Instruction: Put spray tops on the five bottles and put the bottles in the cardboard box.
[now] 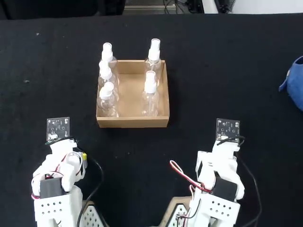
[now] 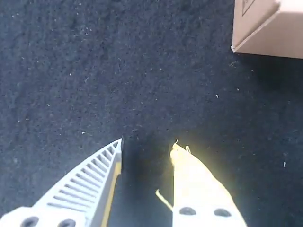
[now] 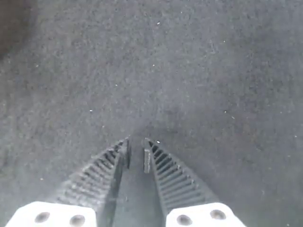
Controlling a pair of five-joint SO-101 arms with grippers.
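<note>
The left hand hangs low over the black counter, folded back near its base, its fingers a little apart and holding nothing; a corner of the cardboard box lies well ahead of it. In the box stand all five bottles, each with a white spray top: three in the left column and two in the right column (the rear tops show past the far wall, though the bases look to be inside). The right hand rests likewise over bare counter, its fingers almost together and empty. A blue object sits at the far right edge, well apart.

The job looks finished, so the sensible course is restraint: leave both hands parked away from the box so that nothing tips. Whether each top is fully seated can't be told from here.
</note>
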